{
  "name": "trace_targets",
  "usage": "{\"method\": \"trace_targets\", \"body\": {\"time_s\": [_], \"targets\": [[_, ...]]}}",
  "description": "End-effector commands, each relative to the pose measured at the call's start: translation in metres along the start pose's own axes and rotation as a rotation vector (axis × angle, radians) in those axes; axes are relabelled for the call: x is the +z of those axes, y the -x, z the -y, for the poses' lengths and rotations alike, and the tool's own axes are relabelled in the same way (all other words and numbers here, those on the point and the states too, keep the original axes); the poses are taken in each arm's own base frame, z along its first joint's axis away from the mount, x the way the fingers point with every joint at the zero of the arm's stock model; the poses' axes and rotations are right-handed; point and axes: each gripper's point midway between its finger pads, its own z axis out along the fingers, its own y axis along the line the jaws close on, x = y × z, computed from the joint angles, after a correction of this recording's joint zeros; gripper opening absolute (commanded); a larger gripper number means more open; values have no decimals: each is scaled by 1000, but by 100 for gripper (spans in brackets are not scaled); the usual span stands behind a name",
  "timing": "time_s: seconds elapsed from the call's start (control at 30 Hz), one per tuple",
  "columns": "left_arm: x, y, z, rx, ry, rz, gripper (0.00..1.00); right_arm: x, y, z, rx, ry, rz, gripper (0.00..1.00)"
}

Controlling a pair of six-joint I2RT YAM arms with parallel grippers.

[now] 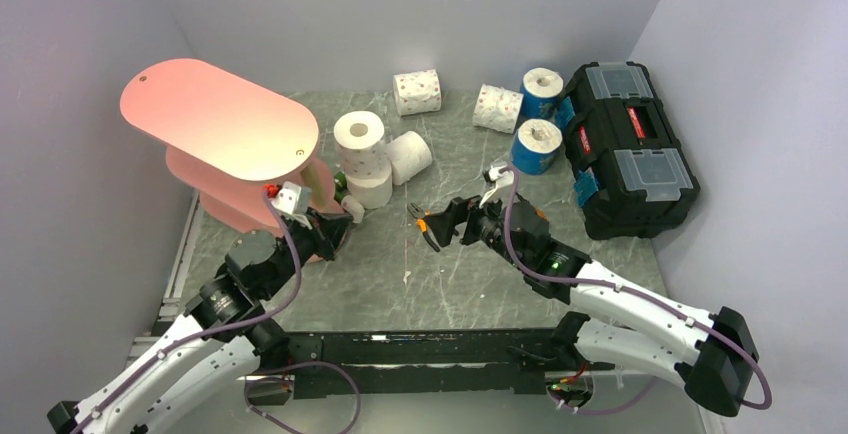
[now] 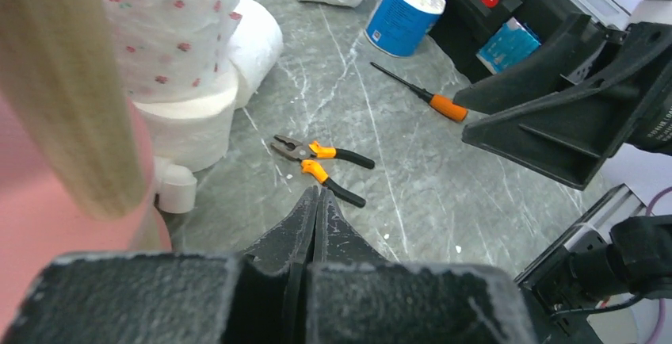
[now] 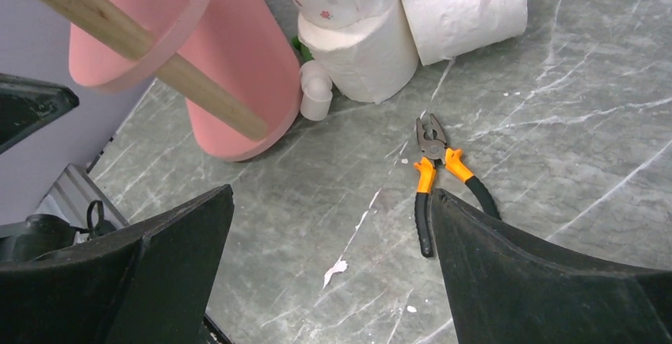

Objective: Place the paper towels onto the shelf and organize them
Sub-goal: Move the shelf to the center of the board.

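The pink shelf [image 1: 220, 119] stands at the left, with nothing visible on its top board. A speckled paper towel roll [image 1: 360, 134] is stacked on a white roll [image 1: 372, 190] beside it, and a white roll [image 1: 410, 154] lies against them. Two more speckled rolls [image 1: 417, 92] [image 1: 497, 107] and two blue rolls [image 1: 541, 92] [image 1: 536, 146] sit farther back. My left gripper [image 2: 317, 193] is shut and empty, raised by the shelf's foot [image 1: 338, 236]. My right gripper [image 3: 331, 193] is open and empty above the table, mid-table in the top view [image 1: 442, 224].
Orange-handled pliers [image 3: 434, 158] lie on the marble table just under my right gripper. A screwdriver [image 2: 432, 100] lies near the black toolbox [image 1: 625, 149] at the right. A small white capped object [image 3: 315, 94] stands at the foot of the stack, by a wooden shelf post [image 3: 158, 59].
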Motion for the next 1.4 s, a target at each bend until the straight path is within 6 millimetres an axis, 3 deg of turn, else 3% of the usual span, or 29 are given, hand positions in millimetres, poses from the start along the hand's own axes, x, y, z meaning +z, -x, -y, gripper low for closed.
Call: {"method": "trace_targets", "body": {"time_s": [0.0, 0.07, 0.17, 0.23, 0.3, 0.5, 0.77, 0.97, 1.13, 1.37], "targets": [[0, 21, 12, -18, -14, 64, 0, 0, 29, -25, -14, 90, 78, 97], [-9, 26, 9, 5, 4, 54, 7, 1, 33, -35, -38, 139, 95, 97], [-28, 33, -4, 24, 72, 42, 35, 7, 39, -51, -88, 181, 128, 100], [-46, 38, -20, 22, 158, 31, 77, 12, 42, -59, -122, 188, 154, 100], [-63, 41, -36, 11, 245, 31, 98, 22, 42, -66, -170, 191, 177, 100], [-102, 37, -70, -65, 456, -19, 99, 49, 52, -102, -242, 282, 257, 100], [-127, 41, -81, -116, 490, 29, 100, 83, 61, -158, -301, 453, 323, 97], [-144, 42, -90, -123, 523, 41, 100, 108, 53, -198, -326, 571, 330, 94], [-155, 40, -95, -137, 537, 52, 99, 139, 38, -216, -333, 594, 300, 91], [-166, 41, -101, -159, 532, 106, 99, 177, 36, -229, -324, 558, 307, 85]]}}
